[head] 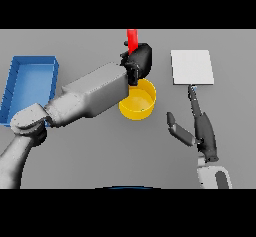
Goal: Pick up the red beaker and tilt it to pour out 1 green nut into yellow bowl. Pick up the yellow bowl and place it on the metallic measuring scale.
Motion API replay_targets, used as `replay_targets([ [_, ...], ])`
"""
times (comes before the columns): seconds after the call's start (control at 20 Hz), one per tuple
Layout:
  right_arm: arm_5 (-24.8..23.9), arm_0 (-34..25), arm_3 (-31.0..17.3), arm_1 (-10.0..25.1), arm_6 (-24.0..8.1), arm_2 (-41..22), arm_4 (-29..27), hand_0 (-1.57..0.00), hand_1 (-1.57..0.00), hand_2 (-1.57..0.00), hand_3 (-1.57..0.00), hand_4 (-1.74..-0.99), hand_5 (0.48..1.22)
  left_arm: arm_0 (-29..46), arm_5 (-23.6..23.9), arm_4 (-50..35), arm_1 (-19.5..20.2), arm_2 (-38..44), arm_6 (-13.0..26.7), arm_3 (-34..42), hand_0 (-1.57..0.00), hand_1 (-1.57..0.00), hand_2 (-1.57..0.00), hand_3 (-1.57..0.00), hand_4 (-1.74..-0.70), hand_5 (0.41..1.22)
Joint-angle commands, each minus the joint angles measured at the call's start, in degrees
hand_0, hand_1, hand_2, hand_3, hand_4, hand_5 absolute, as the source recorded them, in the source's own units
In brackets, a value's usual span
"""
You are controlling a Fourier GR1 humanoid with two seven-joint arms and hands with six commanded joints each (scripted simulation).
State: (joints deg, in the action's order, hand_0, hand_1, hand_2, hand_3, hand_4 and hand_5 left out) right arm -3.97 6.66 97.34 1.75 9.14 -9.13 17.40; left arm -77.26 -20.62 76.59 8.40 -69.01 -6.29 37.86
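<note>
Nearest to us is the right hand (202,128), low on the right side of the table (100,151). Fingers are straight and spread, thumb sticking out to the left, holding nothing. The longest fingertip reaches up to just about the near edge of the scale (192,67), can't tell if it's actually touching or just hovering there.

Left arm comes in from the lower left and runs diagonally up toward the middle, forearm passing over the left part of the bowl (138,101). The bowl is yellow, sits upright on the table roughly mid-scene, well left of the scale and not on it. We can see its inside wall and part of the floor; a tiny greenish speck near the front right, but tbh too small to call.

Left hand (138,61) is right above the far rim of the bowl, fingers curled round the beaker (132,39). Only the top bit of the beaker shows, red, poking up past the hand, looks close to upright w/ maybe a slight lean. Rest of it is hidden by the hand, so no idea what's in it.

Far left there's a blue tray (30,63), partly covered by the left arm's elbow at its near end. Scale is a flat pale square on the far right, nothing on it.
</note>
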Motion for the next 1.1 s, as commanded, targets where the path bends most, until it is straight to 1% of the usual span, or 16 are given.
replay_targets([
  [0.0, 0.19, 0.42, 0.76, 0.82, 0.63, 0.3, -0.05, 0.0, 0.0, 0.0, 0.0, -1.027, 0.686, -1.59, 2.37, -0.54, 0.5, 0.7, -1.36, -0.87, -1.57, -1.57, -1.57, -1.57, -1.73, 1.221],
  [0.05, -0.19, 0.49, 0.53, -0.21, 0.3, -0.43, 0.44, 0.0, 0.0, 0.0, 0.0, -1.035, 0.684, -2.18, 3.66, -1.43, 1.01, 1.64, -1.5, -1.56, -1.57, -1.57, -1.57, -1.57, -1.73, 1.221],
  [0.1, 0.13, 0.73, 0.49, 0.08, 1.04, -0.2, 0.01, 0.0, 0.0, 0.0, 0.0, -1.035, 0.685, -3.82, 4.06, -2.03, 0.95, 2.46, -1.66, -3.36, -1.57, -1.57, -1.57, -1.57, -1.73, 1.221],
  [0.25, -0.62, -0.11, 0.69, 0.3, -0.77, -0.44, 1.51, 0.0, 0.0, 0.0, 0.0, -1.023, 0.682, -8.33, 4.15, -5.18, 3.39, 6.13, -2.25, -5.24, -1.57, -1.57, -1.57, -1.57, -1.73, 1.221],
  [0.3, -0.6, 0.58, 0.38, 0.46, -0.22, -0.42, 1.59, 0.0, 0.0, 0.0, 0.0, -1.024, 0.681, -9.54, 3.86, -6.82, 4.31, 8.19, -1.28, -6.12, -1.57, -1.57, -1.57, -1.26, -1.73, 1.221],
  [0.35, -0.57, -0.09, 0.34, 0.19, -0.73, -0.47, 1.44, 0.0, 0.0, 0.0, 0.0, -1.028, 0.68, -10.24, 4.0, -8.03, 5.18, 9.43, -1.14, -7.06, -1.57, -1.57, -1.57, -1.02, -1.73, 1.221],
  [0.4, -0.71, -0.18, -0.18, 0.3, -0.38, -0.29, 1.45, 0.0, 0.0, 0.0, 0.0, -1.018, 0.68, -10.98, 6.1, -10.0, 5.99, 11.61, -1.85, -8.55, -1.57, -1.57, -1.57, -1.13, -1.73, 1.221],
  [0.5, -0.44, 0.05, -0.1, 0.18, 0.76, -0.26, 0.77, 0.0, 0.0, 0.0, 0.0, -1.001, 0.683, -12.74, 5.45, -14.67, 7.42, 16.61, -1.42, -12.5, -1.57, -1.57, -1.57, -1.29, -1.73, 1.221],
  [0.55, -0.62, 0.11, -0.19, -0.03, 1.01, -0.48, 1.03, 0.0, 0.0, 0.0, 0.0, -0.996, 0.681, -13.61, 5.27, -16.85, 8.39, 19.38, 1.02, -14.84, -1.57, -1.57, -1.57, -1.35, -1.73, 1.221],
  [0.6, -0.63, 0.17, 0.04, -0.15, 0.57, -0.52, 0.97, 0.0, 0.0, 0.0, 0.0, -0.996, 0.675, -14.04, 5.64, -19.75, 9.51, 22.52, 2.33, -16.29, -1.57, -1.57, -1.57, -1.39, -1.73, 1.221],
  [0.65, -0.54, 0.23, -0.29, -0.02, 1.29, -0.42, 0.8, 0.0, 0.0, 0.0, 0.0, -0.99, 0.672, -14.58, 5.53, -22.22, 10.67, 25.02, 2.95, -17.77, -1.57, -1.57, -1.57, -1.43, -1.73, 1.221],
  [0.7, -0.82, -0.16, -0.35, -0.05, 0.39, -0.13, 0.75, 0.0, 0.0, 0.0, 0.0, -0.999, 0.665, -14.45, 6.25, -25.2, 12.24, 27.99, 4.0, -18.68, -1.57, -1.57, -1.57, -1.43, -1.74, 1.221],
  [0.85, -0.26, -1.05, -0.44, -1.02, -0.52, -0.23, -0.67, 0.0, 0.0, 0.0, 0.0, -1.004, 0.668, -12.21, 9.83, -33.03, 16.9, 35.27, 9.18, -21.38, -1.57, -1.57, -1.57, -1.45, -1.74, 1.221],
  [0.95, 0.0, -1.06, -1.03, -1.13, 0.3, 0.09, -1.52, 0.0, 0.0, 0.0, 0.0, -0.996, 0.664, -8.68, 13.29, -38.18, 20.43, 39.09, 10.75, -20.97, -1.57, -1.57, -1.57, -1.45, -1.74, 1.221],
  [1.0, 0.14, -1.73, -1.24, -1.08, -0.33, 0.18, -1.69, 0.0, 0.0, 0.0, 0.0, -1.012, 0.659, -6.42, 15.17, -40.95, 21.73, 41.07, 11.6, -21.17, -1.57, -1.57, -1.57, -1.43, -1.74, 1.221],
  [1.05, -0.17, -1.4, -1.07, -1.1, -0.13, -0.22, -0.95, 0.0, 0.0, 0.0, 0.0, -1.023, 0.654, -4.26, 16.85, -43.04, 23.11, 42.39, 13.92, -20.66, -1.57, -1.57, -1.57, -1.42, -1.74, 1.221],
])
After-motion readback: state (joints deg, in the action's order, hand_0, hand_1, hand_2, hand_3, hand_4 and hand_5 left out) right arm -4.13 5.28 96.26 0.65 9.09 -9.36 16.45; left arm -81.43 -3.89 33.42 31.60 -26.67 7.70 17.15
